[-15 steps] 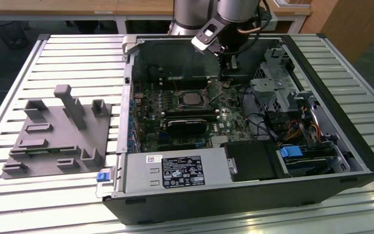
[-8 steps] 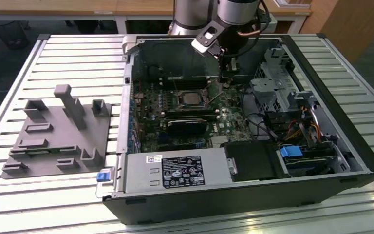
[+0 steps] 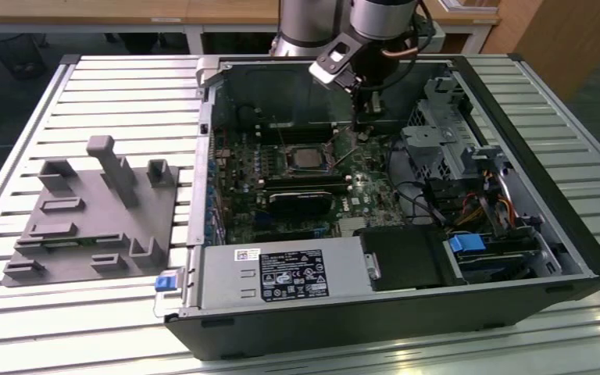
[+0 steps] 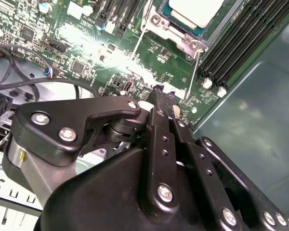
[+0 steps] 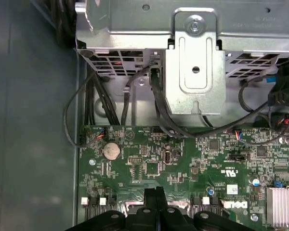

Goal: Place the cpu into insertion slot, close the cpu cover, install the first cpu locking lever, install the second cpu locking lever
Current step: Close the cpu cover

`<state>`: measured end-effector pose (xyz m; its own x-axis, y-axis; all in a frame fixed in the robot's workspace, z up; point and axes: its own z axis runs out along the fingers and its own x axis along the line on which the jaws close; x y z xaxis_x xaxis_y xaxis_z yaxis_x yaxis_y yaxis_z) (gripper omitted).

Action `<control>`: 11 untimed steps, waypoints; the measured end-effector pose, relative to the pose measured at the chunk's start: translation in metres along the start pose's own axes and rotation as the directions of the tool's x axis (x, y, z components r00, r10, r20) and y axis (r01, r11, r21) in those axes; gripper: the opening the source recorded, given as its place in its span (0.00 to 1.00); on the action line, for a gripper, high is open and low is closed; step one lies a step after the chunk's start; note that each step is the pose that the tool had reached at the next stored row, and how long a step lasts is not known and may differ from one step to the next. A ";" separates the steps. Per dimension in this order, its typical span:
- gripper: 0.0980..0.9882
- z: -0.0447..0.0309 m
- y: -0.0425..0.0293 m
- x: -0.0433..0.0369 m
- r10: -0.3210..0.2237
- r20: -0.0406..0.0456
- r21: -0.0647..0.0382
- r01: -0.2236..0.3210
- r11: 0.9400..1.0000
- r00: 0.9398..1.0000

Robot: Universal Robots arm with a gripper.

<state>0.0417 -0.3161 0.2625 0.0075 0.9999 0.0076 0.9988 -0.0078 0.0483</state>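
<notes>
Arm (image 3: pixel 368 39) pointing down into computer case (image 3: pixel 383 312), jaws pressed together, empty, near the seated cpu (image 3: pixel 302 156)

We log the arm (image 3: pixel 302 27): smooth silver-grey tubular sections, dark at the joint. A white-faced block (image 3: pixel 330 66) sits at the wrist, with a thin coppery cable (image 3: pixel 412 48) looping beside it. The gripper (image 4: pixel 160 90) is matte black throughout: flat linkage bars (image 4: pixel 156 159) pinned with silvery round-headed screws (image 4: pixel 164 192), tapering to slim black fingers (image 5: pixel 150 197).
</notes>
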 end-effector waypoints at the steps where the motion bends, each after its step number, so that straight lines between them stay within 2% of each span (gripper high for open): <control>1: 0.01 0.0003 0.0010 0.0005 0.000 0.000 0.000 0.000 1.000 1.000; 11: 0.01 0.0081 0.0113 0.0013 0.000 0.000 0.003 0.000 1.000 1.000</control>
<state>0.0534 -0.3149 0.2550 0.0074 0.9999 0.0076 0.9990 -0.0077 0.0451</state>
